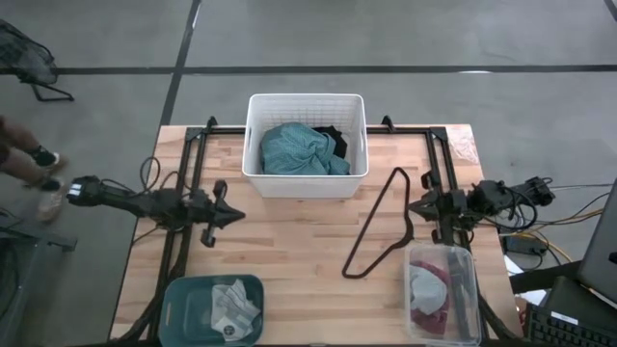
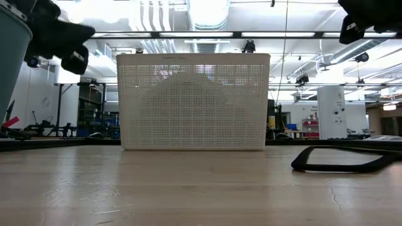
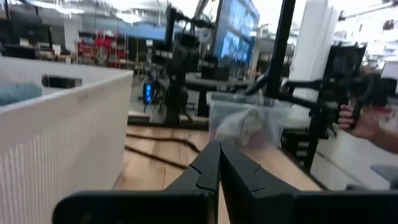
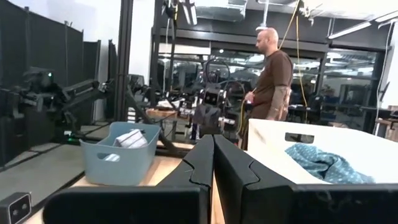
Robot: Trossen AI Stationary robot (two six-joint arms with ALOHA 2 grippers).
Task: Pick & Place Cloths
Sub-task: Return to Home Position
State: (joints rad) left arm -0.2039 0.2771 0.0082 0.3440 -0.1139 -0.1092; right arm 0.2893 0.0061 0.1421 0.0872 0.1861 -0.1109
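A white mesh basket (image 1: 253, 145) at the table's far middle holds the large teal cloth (image 1: 297, 152) and, behind it, the black garment (image 1: 332, 141). The teal cloth also shows in the right wrist view (image 4: 320, 163). White and grey rags (image 1: 231, 306) lie in a teal bin (image 1: 183, 294) at the near left. A maroon cloth (image 1: 429, 306) and a white rag (image 1: 424, 282) lie in a clear bin (image 1: 468, 289) at the near right. My left gripper (image 1: 231, 217) hovers shut left of centre, pointing right. My right gripper (image 1: 411, 205) hovers shut right of centre, pointing left.
A thin black wire hanger (image 1: 381, 226) lies flat on the wood between the basket and the clear bin, just left of my right gripper. Bare tabletop (image 1: 289, 241) stretches between my left gripper and the hanger. A person (image 4: 270, 81) stands left of the table, and a hand (image 3: 364, 121) shows in the left wrist view.
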